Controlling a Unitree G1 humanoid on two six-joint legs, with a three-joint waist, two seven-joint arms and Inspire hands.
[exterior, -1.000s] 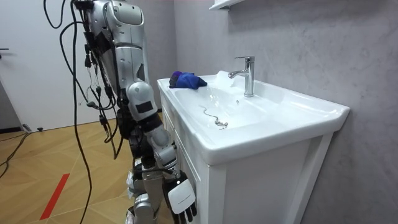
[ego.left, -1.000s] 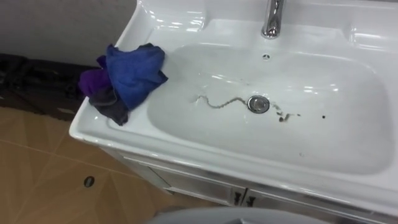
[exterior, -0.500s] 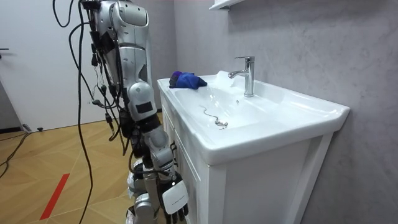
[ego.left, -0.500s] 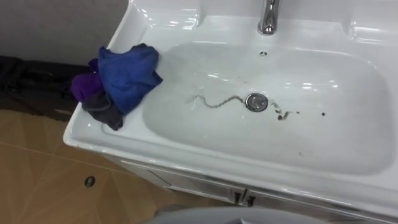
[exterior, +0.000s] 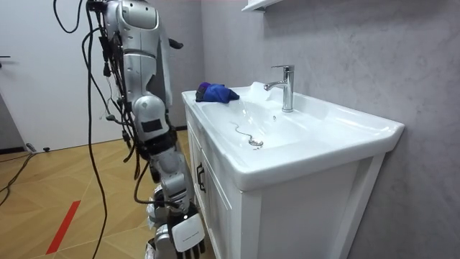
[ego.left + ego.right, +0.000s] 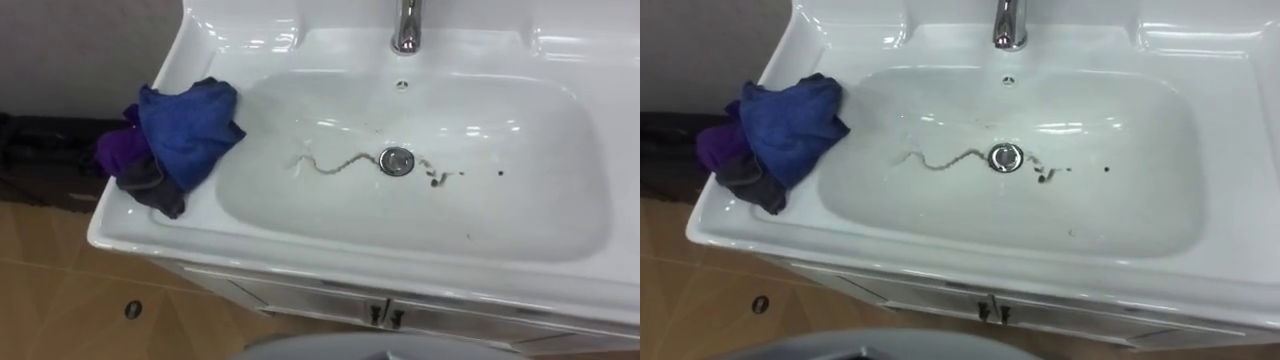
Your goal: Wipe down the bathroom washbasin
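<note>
The white basin [image 6: 340, 262] lies straight below me, with a grey squiggly streak [image 6: 335, 165] and dark specks round its drain [image 6: 397, 160]. A crumpled pile of blue, purple and dark cloth [image 6: 180, 130] rests on the basin's left rim, partly over the edge; the same cloth [image 5: 215, 92] sits at the far end of the basin in the room view. I stand upright before the cabinet. My right hand [image 5: 185, 232] hangs low beside the cabinet front, well below the basin, holding nothing that I can see.
A chrome tap [image 6: 405, 25] rises at the back centre of the basin. The white cabinet [image 6: 300, 300] below has small dark door handles [image 6: 380, 314]. Wooden floor [image 6: 60, 300] lies to the left, and a grey wall [image 5: 345, 50] stands behind the basin.
The eye view has shifted, so the basin sits further left in the picture. In the room view my right arm has swung away from the cabinet, towards the room view's left.
</note>
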